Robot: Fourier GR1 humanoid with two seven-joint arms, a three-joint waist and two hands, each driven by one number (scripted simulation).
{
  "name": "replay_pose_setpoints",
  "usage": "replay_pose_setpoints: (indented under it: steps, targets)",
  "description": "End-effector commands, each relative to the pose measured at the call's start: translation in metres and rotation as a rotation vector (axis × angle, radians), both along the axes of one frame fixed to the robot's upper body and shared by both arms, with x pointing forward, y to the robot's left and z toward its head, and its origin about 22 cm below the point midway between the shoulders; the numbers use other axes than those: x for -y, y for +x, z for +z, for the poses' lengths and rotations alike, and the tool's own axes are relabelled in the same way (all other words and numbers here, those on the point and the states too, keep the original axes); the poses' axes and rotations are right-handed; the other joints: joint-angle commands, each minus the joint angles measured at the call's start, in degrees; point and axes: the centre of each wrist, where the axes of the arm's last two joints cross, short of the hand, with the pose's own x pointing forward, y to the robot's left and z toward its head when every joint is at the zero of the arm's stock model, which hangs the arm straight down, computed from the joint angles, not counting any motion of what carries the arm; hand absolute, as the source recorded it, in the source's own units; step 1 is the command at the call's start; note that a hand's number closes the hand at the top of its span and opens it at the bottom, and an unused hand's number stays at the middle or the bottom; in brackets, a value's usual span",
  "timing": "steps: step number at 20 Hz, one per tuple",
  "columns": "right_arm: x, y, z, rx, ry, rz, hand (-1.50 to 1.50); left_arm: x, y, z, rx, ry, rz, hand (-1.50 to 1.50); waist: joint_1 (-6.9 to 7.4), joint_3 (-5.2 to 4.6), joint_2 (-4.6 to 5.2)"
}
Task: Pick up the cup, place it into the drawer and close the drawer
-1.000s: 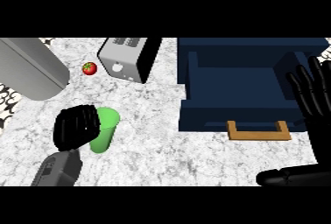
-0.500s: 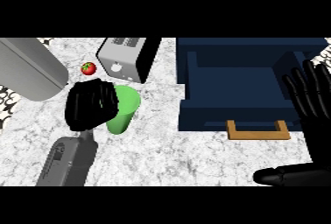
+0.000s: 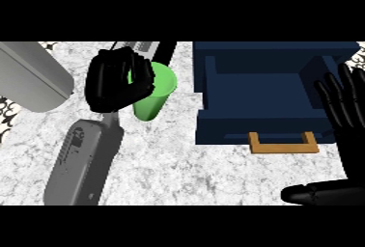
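Note:
My left hand (image 3: pixel 114 82) is curled round the green cup (image 3: pixel 153 94), which is lifted above the marble counter and tilted, its open mouth toward the upper right. The hand covers the cup's left side. To the right, the dark blue drawer (image 3: pixel 274 87) stands open with a wooden handle (image 3: pixel 283 143) on its front. The cup hangs just left of the drawer's left wall. My right hand (image 3: pixel 345 103) rests open at the right edge, fingers up, over the drawer's right side.
A grey rounded appliance (image 3: pixel 28 75) lies at the upper left. The toaster (image 3: pixel 146 47) is mostly hidden behind my left hand at the top. Marble counter (image 3: pixel 185 173) stretches in front of the drawer.
My left hand has lifted the green cup and carried it up and to the right, toward the drawer. It now hides the toaster and the red fruit. The right hand has stayed put.

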Motion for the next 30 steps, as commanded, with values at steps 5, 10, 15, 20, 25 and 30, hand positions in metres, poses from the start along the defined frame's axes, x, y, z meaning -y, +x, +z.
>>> replay_pose_setpoints:
  steps: [5,10,15,20,25,30]
  targets:
    - [-0.002,0.011,-0.002,0.005,-0.008,0.005,-1.5,0.029,0.02,0.047,0.012,0.068,0.008,1.5,0.1,0.0,0.03]
    - [-0.011,-0.014,-0.002,-0.007,-0.011,-0.009,-1.5,0.061,0.044,0.067,-0.042,0.112,-0.005,1.5,-0.59,0.0,0.11]
    - [0.003,0.002,0.002,0.002,-0.01,-0.007,-1.5,0.074,0.049,0.044,-0.068,0.157,0.002,1.5,-0.45,0.0,0.19]
    - [0.012,-0.001,0.01,-0.007,-0.025,0.006,-1.5,0.111,0.044,0.061,-0.098,0.172,-0.002,1.5,-0.83,0.0,0.06]
    - [-0.011,0.022,0.0,0.001,0.012,0.002,-1.5,0.116,0.069,0.046,-0.106,0.202,0.017,1.5,-1.52,0.01,0.55]
    - [-0.001,0.011,-0.016,-0.002,-0.014,0.009,-1.5,0.129,0.07,0.042,-0.155,0.225,0.036,1.5,-2.05,0.03,0.48]
